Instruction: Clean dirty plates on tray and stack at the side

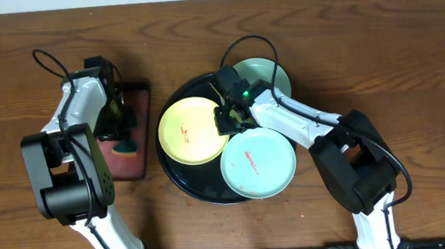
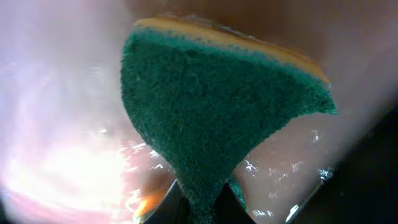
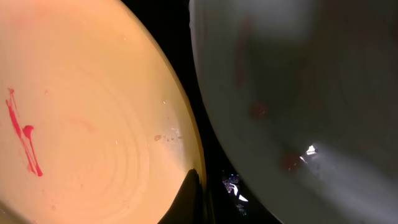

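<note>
The black round tray (image 1: pixel 177 178) holds a pale yellow plate (image 1: pixel 193 131) with a red smear, a teal plate (image 1: pixel 257 163) with a red smear at the front, and a second teal plate (image 1: pixel 270 74) at the back, partly under my right arm. My right gripper (image 1: pixel 228 118) is at the yellow plate's right rim. In the right wrist view one finger (image 3: pixel 191 200) lies on the yellow plate's (image 3: pixel 87 124) rim; the other finger is hidden. The blurred teal plate (image 3: pixel 298 93) is beside it. My left gripper (image 1: pixel 120 117) is shut on a green and yellow sponge (image 2: pixel 211 99).
A rectangular black-rimmed tray (image 1: pixel 137 169) with a reddish-brown inside lies left of the round tray, under my left gripper and the sponge (image 1: pixel 127 146). The table is brown wood. A strip of the black tray (image 3: pixel 208 134) shows between the two plates.
</note>
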{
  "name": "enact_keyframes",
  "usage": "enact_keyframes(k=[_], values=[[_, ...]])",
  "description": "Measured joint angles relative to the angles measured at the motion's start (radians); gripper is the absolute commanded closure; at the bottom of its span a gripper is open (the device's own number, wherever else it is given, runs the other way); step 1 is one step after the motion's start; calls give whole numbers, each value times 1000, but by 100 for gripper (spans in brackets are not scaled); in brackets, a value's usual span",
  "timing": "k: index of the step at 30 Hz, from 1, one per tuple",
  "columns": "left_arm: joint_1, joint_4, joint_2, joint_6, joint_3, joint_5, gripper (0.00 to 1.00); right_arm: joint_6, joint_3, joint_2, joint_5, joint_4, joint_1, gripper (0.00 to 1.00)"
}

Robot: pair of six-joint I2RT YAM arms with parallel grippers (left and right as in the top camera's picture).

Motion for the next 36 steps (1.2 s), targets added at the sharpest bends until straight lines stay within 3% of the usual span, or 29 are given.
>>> enact_keyframes(k=[8,14,19,24,36], values=[[3,-63,-121,-1,13,7,93,-14,0,0,-4,2,0,99],[4,-69,-304,-15,28,134,93,-14,0,0,-8,2,0,99],[-23,-60,-332,-65,31,216,93,-14,0,0,-8,2,0,99],[-98,-2,-330,-125,-28,242,93,-14,0,0,-9,2,0,99],[-281,300,-279,-351,-266,231,93,-15,0,0,-11,0,0,99]])
